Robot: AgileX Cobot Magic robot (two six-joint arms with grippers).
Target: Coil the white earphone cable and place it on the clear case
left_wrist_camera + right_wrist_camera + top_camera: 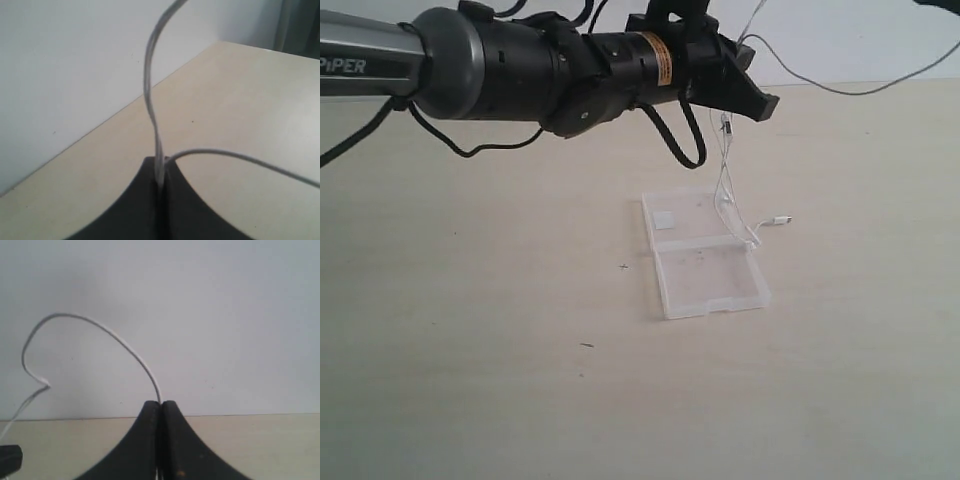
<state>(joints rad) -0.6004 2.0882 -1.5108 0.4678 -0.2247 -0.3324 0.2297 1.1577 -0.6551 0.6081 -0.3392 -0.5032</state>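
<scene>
White cable (725, 128), one; clear case (706, 281), one

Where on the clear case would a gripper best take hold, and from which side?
Probably the front rim of the clear case, from above: it lies open and flat, only thin walls stand up, and the white earphone cable hangs at its right edge.

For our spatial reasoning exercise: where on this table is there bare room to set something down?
Bare table lies left of the clear case, in front of it toward the camera, and right of the plug. Crowded: the case's right side, where the white earphone cable hangs down beneath the left gripper.
</scene>
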